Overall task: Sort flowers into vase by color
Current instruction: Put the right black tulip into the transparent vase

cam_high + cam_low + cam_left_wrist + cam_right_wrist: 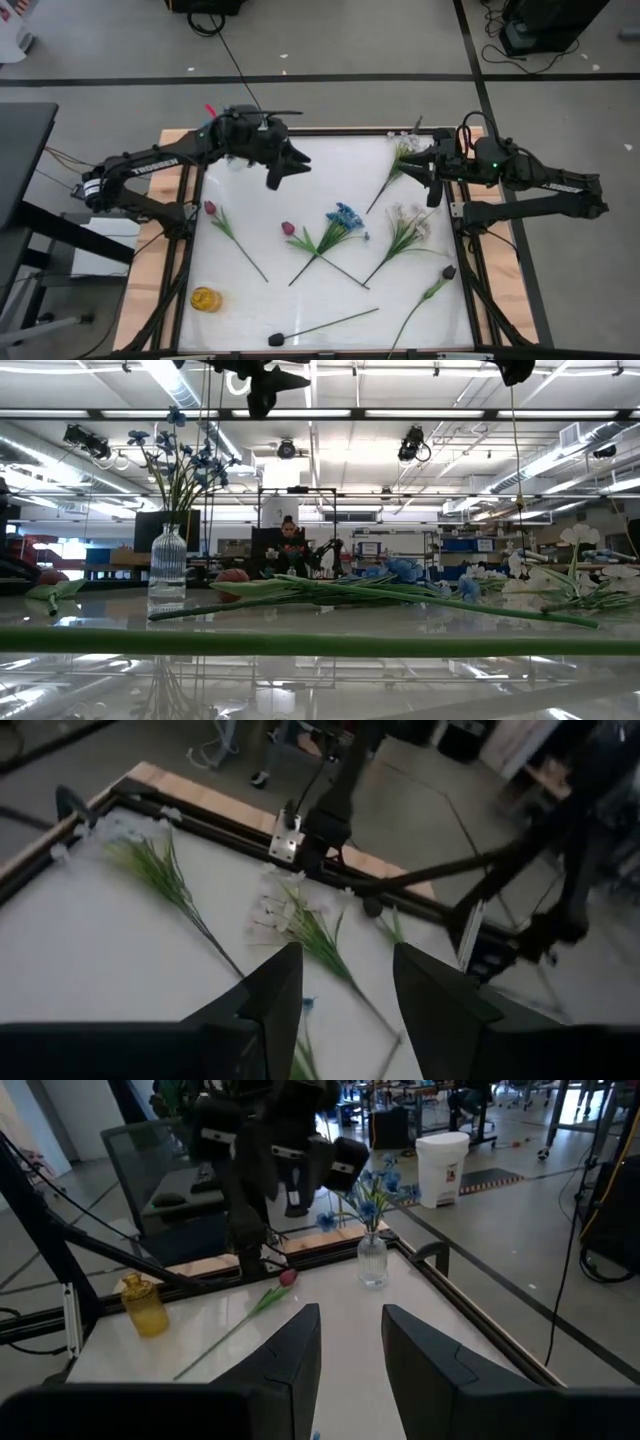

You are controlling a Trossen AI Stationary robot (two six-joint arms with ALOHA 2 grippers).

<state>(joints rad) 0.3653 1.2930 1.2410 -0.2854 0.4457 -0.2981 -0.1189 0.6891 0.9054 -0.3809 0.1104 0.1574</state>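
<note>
The left claw [285, 165] hangs above the far-left part of the counter [330, 300], fingers spread and holding nothing, just beside the clear glass vase [372, 1260], which already carries blue flowers [365, 1190]; the position suggests a stem was recently delivered there. The right claw [434, 185] waits at the far-right edge, fingers parted and empty, near a white spray [398, 160]. Unsorted stems lie flat and mostly apart from one another, probably so each can be picked singly: a pink tulip [211, 209] at left, another pink bud [288, 229] crossing a blue cluster [345, 215] mid-counter, a second white spray [408, 220], and dark buds [276, 340] toward the near edge. A yellow vase [205, 298] stands at near left, apparently empty.
</note>
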